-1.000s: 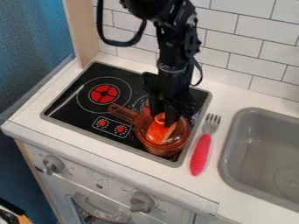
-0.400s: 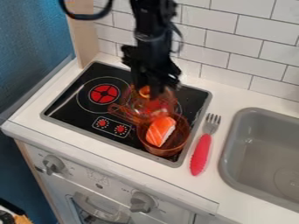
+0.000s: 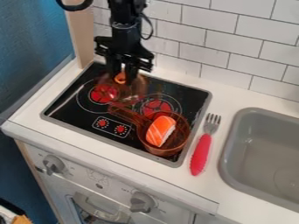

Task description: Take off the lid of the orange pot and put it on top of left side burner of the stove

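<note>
Hanging beneath the end effector (image 3: 122, 76) is the clear lid (image 3: 126, 91) it grips.

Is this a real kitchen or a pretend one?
It looks like a toy kitchen, most likely for play. The stove has burners and dials that look printed on, the orange pot is see-through with a sushi piece inside, and a sink sits close by.

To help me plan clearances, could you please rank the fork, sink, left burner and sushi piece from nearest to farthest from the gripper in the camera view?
1. Left burner: below and left of the gripper.
2. Sushi piece: in the orange pot.
3. Fork: right of the stove.
4. Sink: at the far right.
</note>
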Controlling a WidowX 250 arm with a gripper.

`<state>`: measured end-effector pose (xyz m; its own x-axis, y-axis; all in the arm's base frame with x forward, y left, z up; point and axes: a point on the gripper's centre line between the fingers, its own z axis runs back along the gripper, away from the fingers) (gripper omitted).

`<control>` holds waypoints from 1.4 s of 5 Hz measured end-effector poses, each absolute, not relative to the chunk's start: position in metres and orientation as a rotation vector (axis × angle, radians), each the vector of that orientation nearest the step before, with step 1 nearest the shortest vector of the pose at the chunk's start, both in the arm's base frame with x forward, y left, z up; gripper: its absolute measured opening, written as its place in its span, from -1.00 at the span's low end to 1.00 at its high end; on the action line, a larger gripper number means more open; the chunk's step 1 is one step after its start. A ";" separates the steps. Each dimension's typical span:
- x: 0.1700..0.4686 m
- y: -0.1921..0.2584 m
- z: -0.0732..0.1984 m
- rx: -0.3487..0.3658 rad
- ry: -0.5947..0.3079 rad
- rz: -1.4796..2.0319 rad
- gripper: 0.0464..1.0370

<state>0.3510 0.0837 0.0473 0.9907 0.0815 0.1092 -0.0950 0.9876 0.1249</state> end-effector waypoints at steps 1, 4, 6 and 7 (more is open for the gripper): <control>0.360 0.123 0.029 0.141 -0.047 0.187 -0.33; 0.389 0.177 0.000 0.119 -0.003 0.320 -0.33; 0.396 0.172 0.000 0.063 -0.037 0.294 -0.20; 0.395 0.169 -0.001 0.050 -0.032 0.271 0.42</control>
